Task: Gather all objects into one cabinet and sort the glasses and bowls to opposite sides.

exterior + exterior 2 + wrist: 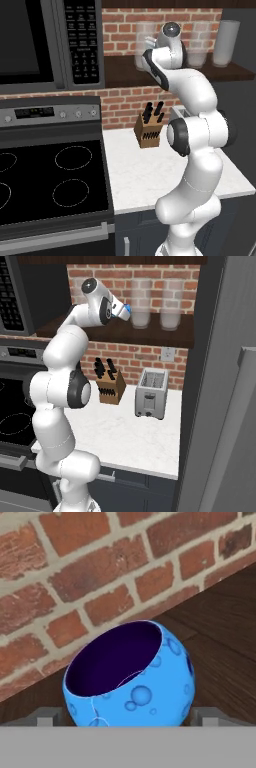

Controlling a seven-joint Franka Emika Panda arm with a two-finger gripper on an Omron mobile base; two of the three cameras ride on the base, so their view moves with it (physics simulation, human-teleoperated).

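Up on the dark wooden shelf (150,333), the gripper (128,716) reaches the blue bowl (131,682).
Low in the hand view's centre, the bowl sits between two wide-spread fingertips (46,716), brick wall (75,572) behind; whether they touch it is unclear. Upper centre of the right base view, its blue edge (128,310) shows beside frosted glasses (141,303).

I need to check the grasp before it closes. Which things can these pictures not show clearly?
- Blue bowl: its bottom is hidden behind the grey gripper body in the hand view; whether the fingers touch it is unclear.
- Left base view: the arm covers part of the toaster.
- Jars on the shelf: blurred, contents unreadable.
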